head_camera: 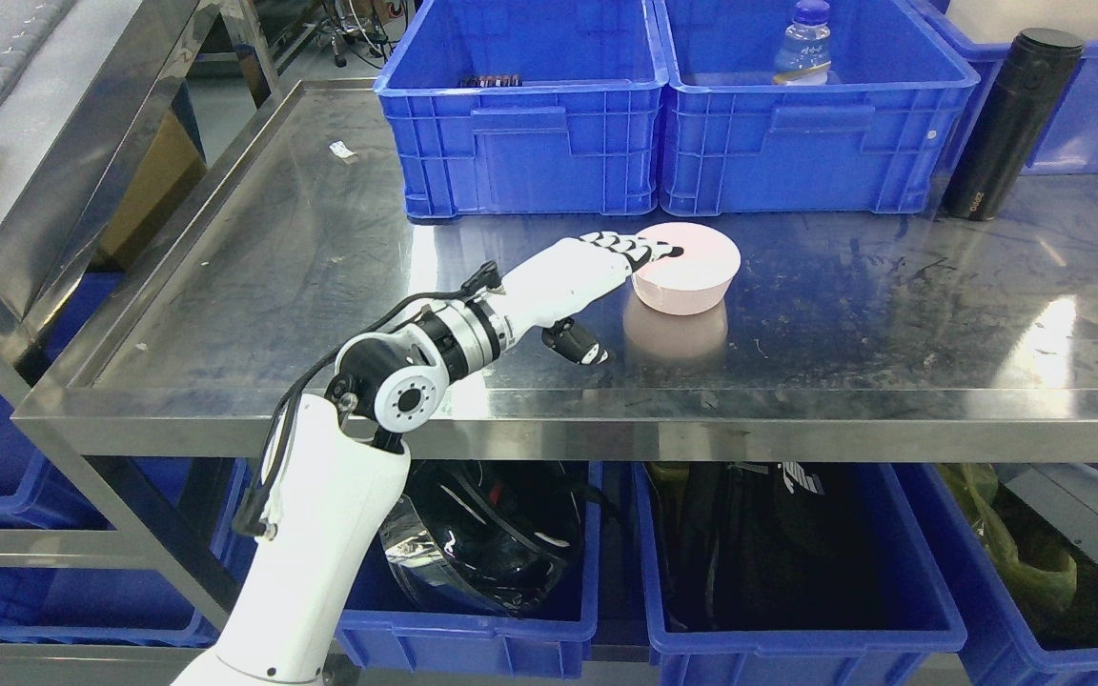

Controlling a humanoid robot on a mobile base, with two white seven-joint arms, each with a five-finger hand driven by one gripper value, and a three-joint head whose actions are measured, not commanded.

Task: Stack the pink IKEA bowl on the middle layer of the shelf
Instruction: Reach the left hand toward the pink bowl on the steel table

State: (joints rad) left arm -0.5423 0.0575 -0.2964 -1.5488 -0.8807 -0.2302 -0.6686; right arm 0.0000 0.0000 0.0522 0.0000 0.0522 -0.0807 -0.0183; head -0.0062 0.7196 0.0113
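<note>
— One pink bowl [685, 268] sits on the steel shelf [320, 248], about mid-way across and in front of the two blue crates. It seems to be right way up, wider rim up and flat base on the metal, so its axis stands upright. Being round, it has no long side to speak of.

— What is in the crates?

— Left blue crate [520, 114]: only a row of small dark things at the back wall, too small to name. Right blue crate [811, 124]: a clear water bottle [804, 46] with a blue cap, standing upright. A black flask [1011, 124] stands on the shelf just right of that crate. Lower down, the blue bins under the shelf hold a black helmet [487, 534], dark bags [759, 543] and something olive green.

— And the arm?

— Left arm comes up from the lower left, elbow bent at the shelf's front edge, forearm reaching right. Its robot hand [606, 276] lies palm-down, fingers [640, 250] stretched out over the bowl's left top edge, thumb [576, 341] hanging below and apart. The hand is spread, touching but not clasping the bowl.
</note>
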